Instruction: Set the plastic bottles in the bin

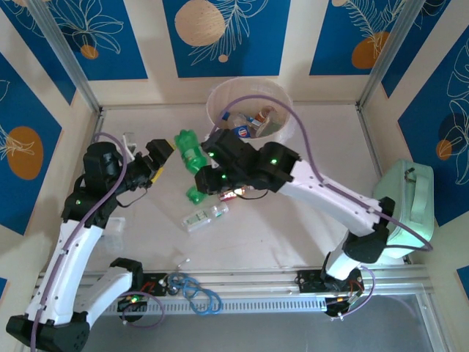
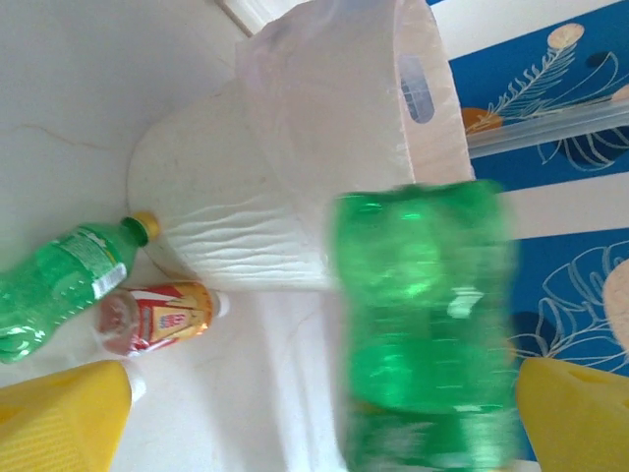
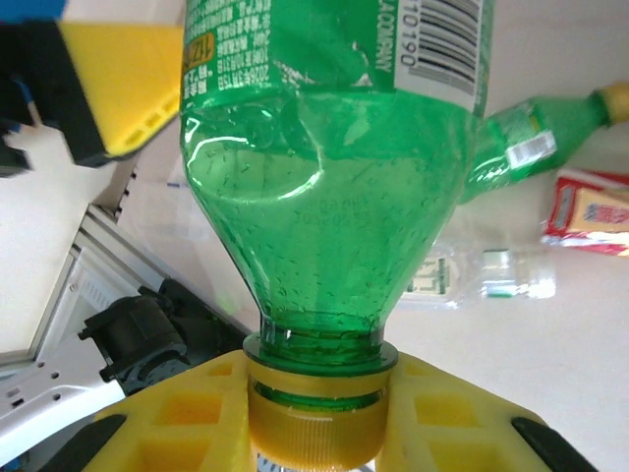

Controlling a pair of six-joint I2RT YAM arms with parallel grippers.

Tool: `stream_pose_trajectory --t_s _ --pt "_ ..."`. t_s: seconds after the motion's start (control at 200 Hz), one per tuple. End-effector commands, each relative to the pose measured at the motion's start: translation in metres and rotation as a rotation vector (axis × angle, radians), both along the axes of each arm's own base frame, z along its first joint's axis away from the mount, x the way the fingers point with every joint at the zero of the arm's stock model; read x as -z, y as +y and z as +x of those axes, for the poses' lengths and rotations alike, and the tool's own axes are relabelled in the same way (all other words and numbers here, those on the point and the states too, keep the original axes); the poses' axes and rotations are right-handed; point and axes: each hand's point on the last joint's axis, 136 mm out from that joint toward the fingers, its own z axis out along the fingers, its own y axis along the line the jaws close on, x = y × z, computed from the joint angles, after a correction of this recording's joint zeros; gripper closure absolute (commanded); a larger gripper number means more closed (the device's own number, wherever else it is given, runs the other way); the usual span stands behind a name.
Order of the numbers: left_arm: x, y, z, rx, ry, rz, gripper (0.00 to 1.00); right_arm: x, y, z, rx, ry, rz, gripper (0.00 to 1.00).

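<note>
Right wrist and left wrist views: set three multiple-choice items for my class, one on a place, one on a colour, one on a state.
1. Where does the right gripper grip the green bottle?
A its neck; B its label; C its base.
2. What colour is most of the label on the amber bottle lying by the bin?
A blue; B red; C black.
3. How is the left gripper?
A shut on a bottle; B shut on nothing; C open.

Answers:
1 A, the neck sits between its jaws.
2 B, the wrap is mostly red.
3 C, its jaws stand wide apart.
</note>
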Motion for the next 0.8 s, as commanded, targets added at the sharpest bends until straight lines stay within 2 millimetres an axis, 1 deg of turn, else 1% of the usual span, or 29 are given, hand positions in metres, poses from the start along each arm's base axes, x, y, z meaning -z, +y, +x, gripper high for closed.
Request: stream_pose_trajectory --t_s 0.0,0.095,0.195,0.265,0.465,0.535,0.6,0.795 --pt "0.029 0.007 -0.01 0.021 0.055 0.121 0.0 -0.028 -0.047 0.013 0.063 -0.094 -0.041 0.82" --pt "0.043 0.008 -0.014 0.028 0.082 0.128 0.0 -0.041 -0.073 0.03 0.12 -0.111 -0.03 0.82" --pt "0.057 0.008 -0.019 0.043 0.109 0.142 0.04 -0.049 -0.1 0.049 0.18 -0.108 -0.014 0.81" --pt "0.068 0.007 -0.023 0.057 0.13 0.154 0.05 -0.049 -0.118 0.064 0.219 -0.102 -0.015 0.81" --pt "0.101 0.01 -0.035 0.067 0.207 0.186 0.1 -0.042 -0.154 0.1 0.294 -0.11 -0.072 0.82" --pt "0.108 0.013 -0.039 0.06 0.223 0.197 0.1 -0.044 -0.162 0.107 0.307 -0.118 -0.082 0.82" --pt "0.113 0.014 -0.041 0.056 0.233 0.203 0.11 -0.046 -0.164 0.112 0.309 -0.127 -0.079 0.81" --pt "0.12 0.017 -0.042 0.043 0.251 0.213 0.13 -0.048 -0.158 0.132 0.309 -0.128 -0.083 0.81"
